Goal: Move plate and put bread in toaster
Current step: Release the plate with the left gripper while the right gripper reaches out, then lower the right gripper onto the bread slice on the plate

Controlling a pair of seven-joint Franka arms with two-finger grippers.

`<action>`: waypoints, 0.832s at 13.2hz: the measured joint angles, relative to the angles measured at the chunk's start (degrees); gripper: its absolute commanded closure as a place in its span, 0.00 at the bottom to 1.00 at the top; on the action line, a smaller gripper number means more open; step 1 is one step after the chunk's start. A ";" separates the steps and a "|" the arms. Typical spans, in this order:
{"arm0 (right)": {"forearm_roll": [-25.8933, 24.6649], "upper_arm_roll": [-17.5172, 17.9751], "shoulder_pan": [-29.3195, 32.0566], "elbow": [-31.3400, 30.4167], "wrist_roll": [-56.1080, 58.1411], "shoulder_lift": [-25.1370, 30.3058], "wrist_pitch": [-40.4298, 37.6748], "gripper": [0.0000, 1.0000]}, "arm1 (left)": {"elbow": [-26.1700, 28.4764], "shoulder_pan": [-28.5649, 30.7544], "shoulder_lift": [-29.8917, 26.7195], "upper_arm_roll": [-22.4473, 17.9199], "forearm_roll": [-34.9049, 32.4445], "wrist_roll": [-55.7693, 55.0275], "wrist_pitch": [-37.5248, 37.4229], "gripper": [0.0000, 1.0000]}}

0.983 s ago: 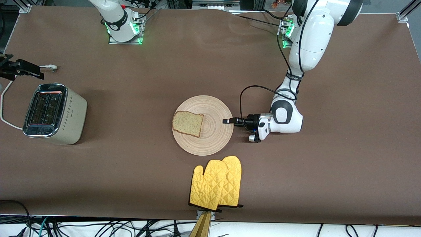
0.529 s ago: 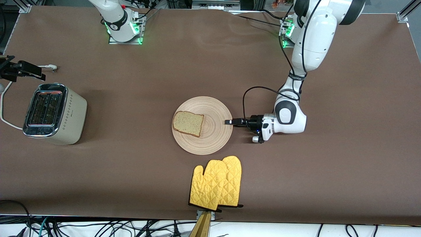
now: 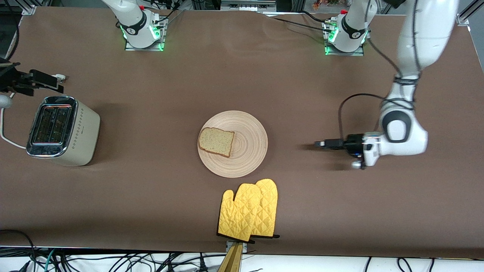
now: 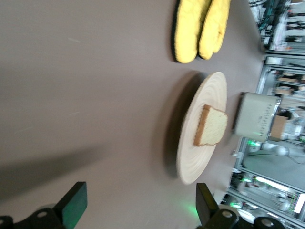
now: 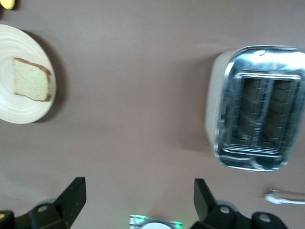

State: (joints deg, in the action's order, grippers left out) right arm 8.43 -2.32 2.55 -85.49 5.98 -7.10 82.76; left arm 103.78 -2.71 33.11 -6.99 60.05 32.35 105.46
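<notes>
A brown worktop (image 3: 242,75) carries everything, with two white arms based along its edge farthest from the front camera.

The left arm reaches down toward its own end of the worktop. Its tool (image 3: 320,144) hangs low over bare surface, pointing at the plate but well apart from it. The left wrist view shows its two fingers (image 4: 71,207) spread wide with nothing between them.

The right arm's tool (image 3: 45,80) hovers at the right arm's end of the worktop, just beside the toaster and over the white cord (image 3: 4,132). Its fingers (image 5: 72,196) are also spread wide and empty, with the toaster's slots in sight below.

The toaster (image 3: 62,130), cream with a chrome top, stands near the right arm's end, both slots empty.

The round wooden plate (image 3: 247,153) lies at the worktop's middle, between the two tools, touched by neither.

A yellow oven mitt (image 3: 249,210) lies nearer the camera than the plate, just apart from its rim.

The bread (image 3: 215,141), one tan slice with a brown crust, lies flat on the plate, on the half toward the toaster.
</notes>
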 measured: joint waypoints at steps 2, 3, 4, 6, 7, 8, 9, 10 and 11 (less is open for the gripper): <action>3.29 0.03 -0.71 -0.36 -4.84 -2.51 1.41 0.00 | 0.19 4.77 -5.05 0.96 -9.73 -3.15 -1.92 0.00; 4.55 0.06 -2.01 -0.54 -8.42 -4.06 2.78 0.00 | 0.31 5.48 -7.33 1.06 -14.11 -4.95 -2.08 0.00; 5.10 0.12 -3.97 -0.66 -12.47 -5.50 4.52 0.00 | 0.34 5.69 -9.58 1.14 -18.82 -7.67 -2.03 0.00; 5.28 0.32 -9.03 -0.78 -20.22 -8.06 8.03 0.00 | 0.22 5.64 -14.62 1.68 -29.85 -14.38 -1.95 0.00; 5.28 0.37 -11.55 -0.84 -23.57 -9.29 9.91 0.00 | 0.20 5.61 -17.56 2.51 -35.41 -17.84 -1.97 0.00; 5.28 0.43 -13.77 -0.90 -26.35 -10.66 11.99 0.00 | 0.24 5.56 -20.57 3.83 -40.19 -20.95 -2.06 0.00; 5.28 0.46 -15.62 -0.98 -28.07 -12.22 14.15 0.00 | 0.31 5.49 -23.38 5.30 -44.26 -23.71 -2.28 0.00; 5.28 0.48 -17.07 -1.08 -28.84 -13.92 16.41 0.00 | 0.37 5.43 -25.70 6.63 -47.80 -26.18 -2.70 0.00; 5.28 0.48 -18.26 -1.16 -29.13 -15.80 18.73 0.00 | 0.43 5.42 -27.35 7.75 -50.90 -28.30 -3.06 0.00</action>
State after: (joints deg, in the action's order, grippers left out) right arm 13.72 -1.84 -15.70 -86.65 -23.15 -22.90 101.49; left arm 104.21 2.71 5.76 0.76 9.15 4.05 102.41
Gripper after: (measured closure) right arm 0.000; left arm 0.000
